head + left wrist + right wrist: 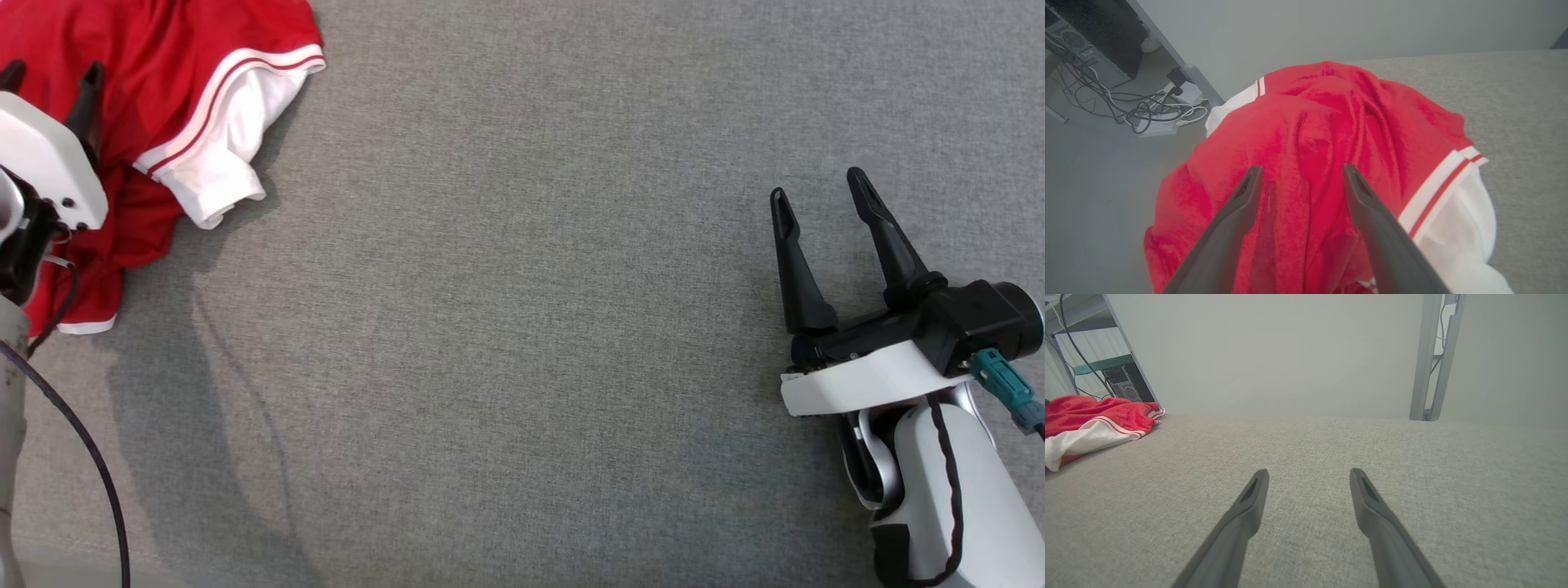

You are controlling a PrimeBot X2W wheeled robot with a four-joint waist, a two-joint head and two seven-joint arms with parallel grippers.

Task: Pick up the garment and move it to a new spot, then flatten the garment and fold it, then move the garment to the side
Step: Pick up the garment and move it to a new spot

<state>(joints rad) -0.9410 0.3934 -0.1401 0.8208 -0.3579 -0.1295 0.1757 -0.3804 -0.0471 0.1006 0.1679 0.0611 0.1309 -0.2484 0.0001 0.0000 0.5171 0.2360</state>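
**Step in hand:** first step, the pick-up. The garment has not been lifted.

**Left side.** You have the garment (163,82) bunched in a heap at the far left corner of the desk (522,327). It is red, with a white sleeve (220,155) trimmed in stripes spilling toward the middle. In the left wrist view its left part appears to hang past the desk's edge, with floor beneath. The left fingers (86,98) are spread fully wide and hold nothing. They stand directly over the red body of the garment (1331,114), and cloth fills the gap between them (1237,212). Whether the tips touch the cloth cannot be told.

**Middle.** Bare grey desk, the likely place to set the garment down.

**Right side.** The right fingers (796,269) are also spread fully wide and empty. They sit low over bare desk, well apart from the garment (1094,412), which lies far off to their left (1241,514).

**Next move, as judged:** bring the left fingers down into the heap and close them on a raised fold. Take care to gather enough cloth that the overhanging part does not drag the garment off the desk.
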